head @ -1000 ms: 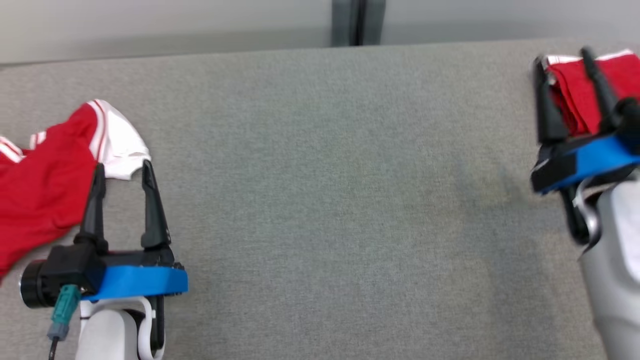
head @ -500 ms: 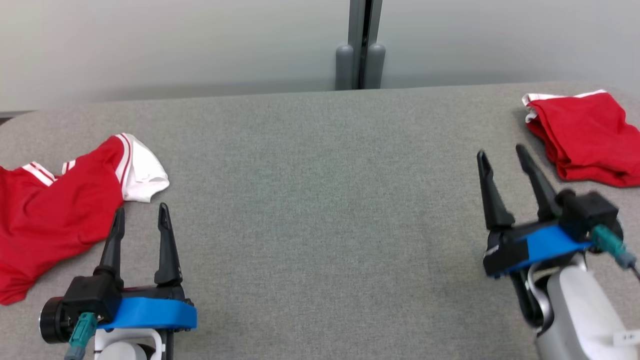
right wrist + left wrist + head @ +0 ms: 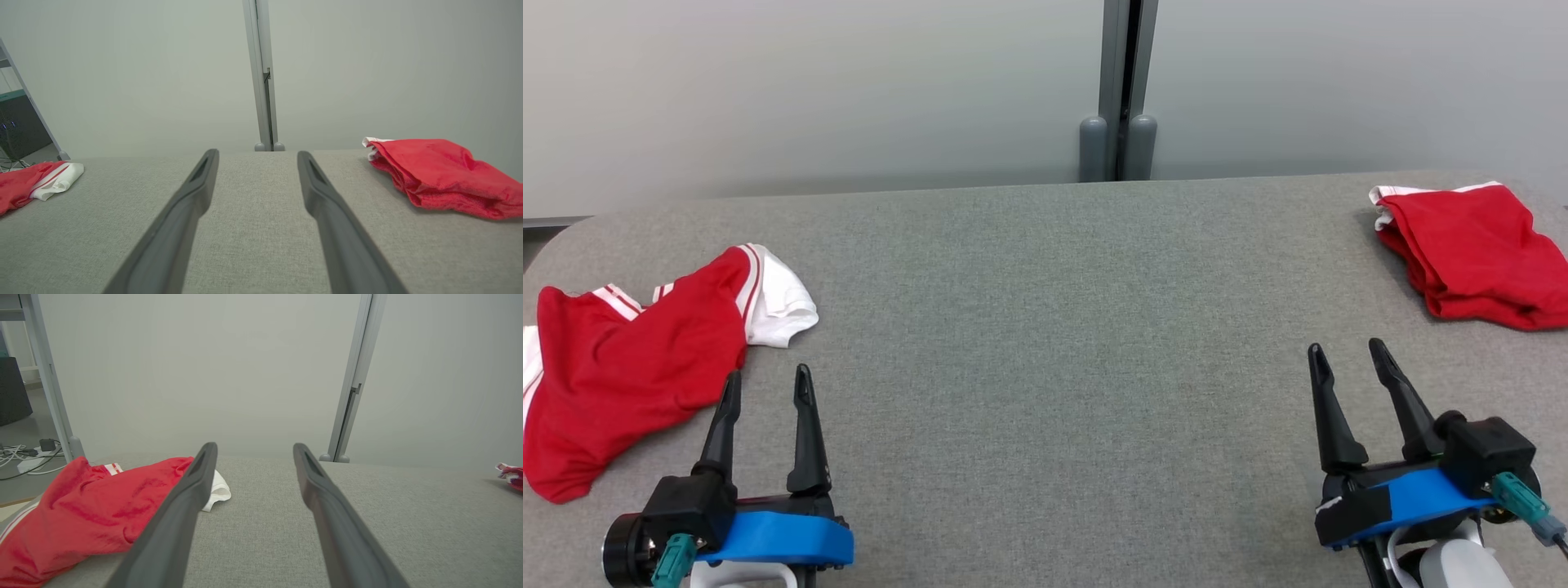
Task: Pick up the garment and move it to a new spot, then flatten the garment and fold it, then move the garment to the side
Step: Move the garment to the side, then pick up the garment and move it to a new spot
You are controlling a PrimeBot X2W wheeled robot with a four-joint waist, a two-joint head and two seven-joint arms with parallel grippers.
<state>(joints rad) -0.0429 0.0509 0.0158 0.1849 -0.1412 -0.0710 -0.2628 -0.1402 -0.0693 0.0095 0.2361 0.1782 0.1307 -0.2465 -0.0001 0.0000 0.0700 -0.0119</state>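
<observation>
Lying on table [image 3: 1045, 327]: crumpled garment [image 3: 629, 367] far left | folded garment [image 3: 1478, 253] far right | left jaws, right jaws spread, released

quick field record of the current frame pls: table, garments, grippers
surface: grey fabric-covered table
left item: crumpled red garment with white striped sleeve, lying loose at the table's left
right item: folded red garment with white trim, far right
left gripper: open, empty, close beside the crumpled garment
right gripper: open, empty, apart from the folded garment

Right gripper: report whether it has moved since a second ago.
Yes. The right gripper pulled back toward the robot, off the folded red garment it overlapped before.
</observation>
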